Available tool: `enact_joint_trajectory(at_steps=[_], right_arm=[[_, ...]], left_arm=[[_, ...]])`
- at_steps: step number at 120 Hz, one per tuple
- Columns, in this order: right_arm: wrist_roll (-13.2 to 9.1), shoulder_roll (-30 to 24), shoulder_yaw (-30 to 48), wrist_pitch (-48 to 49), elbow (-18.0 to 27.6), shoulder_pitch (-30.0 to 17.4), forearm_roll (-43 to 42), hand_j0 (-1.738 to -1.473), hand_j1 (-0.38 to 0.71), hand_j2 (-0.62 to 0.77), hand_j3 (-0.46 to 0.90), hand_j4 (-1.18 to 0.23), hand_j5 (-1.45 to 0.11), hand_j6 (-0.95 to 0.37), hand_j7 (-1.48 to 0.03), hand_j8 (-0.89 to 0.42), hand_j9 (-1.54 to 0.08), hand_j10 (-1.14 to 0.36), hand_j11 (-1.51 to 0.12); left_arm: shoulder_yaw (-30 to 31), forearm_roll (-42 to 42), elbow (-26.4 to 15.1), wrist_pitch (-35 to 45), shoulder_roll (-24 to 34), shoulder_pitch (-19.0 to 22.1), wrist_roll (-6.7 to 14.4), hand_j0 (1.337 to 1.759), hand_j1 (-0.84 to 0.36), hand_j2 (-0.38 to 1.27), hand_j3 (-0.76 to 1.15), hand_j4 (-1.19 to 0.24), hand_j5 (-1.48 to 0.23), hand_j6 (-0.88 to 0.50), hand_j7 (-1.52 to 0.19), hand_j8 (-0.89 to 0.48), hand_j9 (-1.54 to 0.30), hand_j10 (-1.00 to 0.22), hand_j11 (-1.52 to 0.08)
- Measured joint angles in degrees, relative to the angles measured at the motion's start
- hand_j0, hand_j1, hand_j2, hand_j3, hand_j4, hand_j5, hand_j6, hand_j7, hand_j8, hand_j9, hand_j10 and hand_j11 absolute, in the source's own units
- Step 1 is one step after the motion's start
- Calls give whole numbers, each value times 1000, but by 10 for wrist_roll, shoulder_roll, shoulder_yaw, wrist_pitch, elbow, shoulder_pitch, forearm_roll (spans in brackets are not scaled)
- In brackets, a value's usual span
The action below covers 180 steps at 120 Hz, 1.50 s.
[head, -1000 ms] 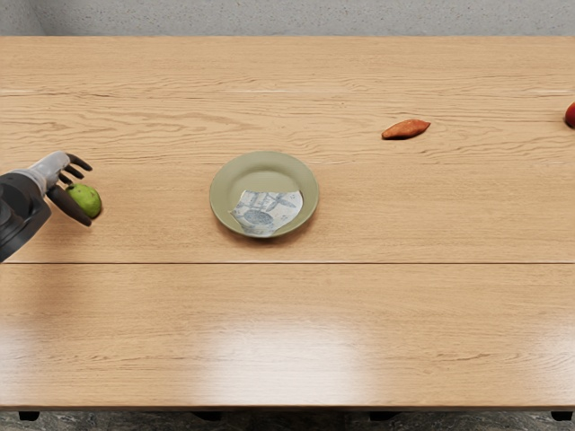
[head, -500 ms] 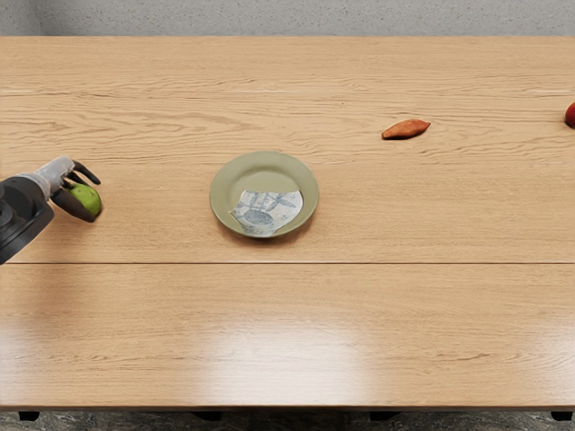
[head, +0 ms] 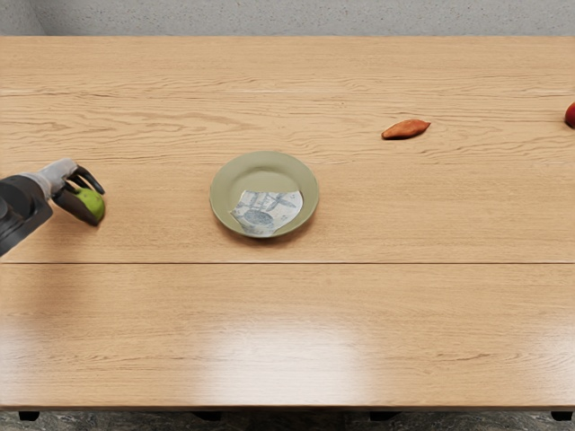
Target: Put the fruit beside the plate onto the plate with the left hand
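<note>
A green round fruit (head: 92, 204) lies on the wooden table at the far left, well left of the olive-green plate (head: 235, 173). My left hand (head: 79, 192) comes in from the left edge and its dark fingers (head: 74, 206) are curled around the fruit, thumb below and fingers over the top. The plate has a patterned grey-white patch at its centre and nothing else on it. The right arm does not show.
An orange-brown elongated vegetable (head: 405, 129) lies at the back right of the plate. A red fruit (head: 570, 114) peeks in at the right edge. The table's back edge runs along the top.
The left hand has lowered and closed from spread fingers to a curl around the green fruit. The fruit has shifted slightly right and down.
</note>
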Motion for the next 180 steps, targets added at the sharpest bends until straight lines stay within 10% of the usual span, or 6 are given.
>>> enact_joint_trajectory(at_steps=[88,180], right_arm=[[-5,0,0,1,0,12,0,-1658,-349,0,0,0,0,0,0,0,0,0,0],[-5,0,-2,1,0,10,0,-1658,-349,0,0,0,0,0,0,0,0,0,0]], left_arm=[[-7,-104,-8,-134,-6,-126,0,1653,-359,426,0,-657,-1123,-346,-1058,-370,-1041,-755,-1043],[-91,-185,48,-277,-158,-159,1,1649,-477,591,0,-579,-1294,-215,-1173,-274,-1119,-838,-1119]])
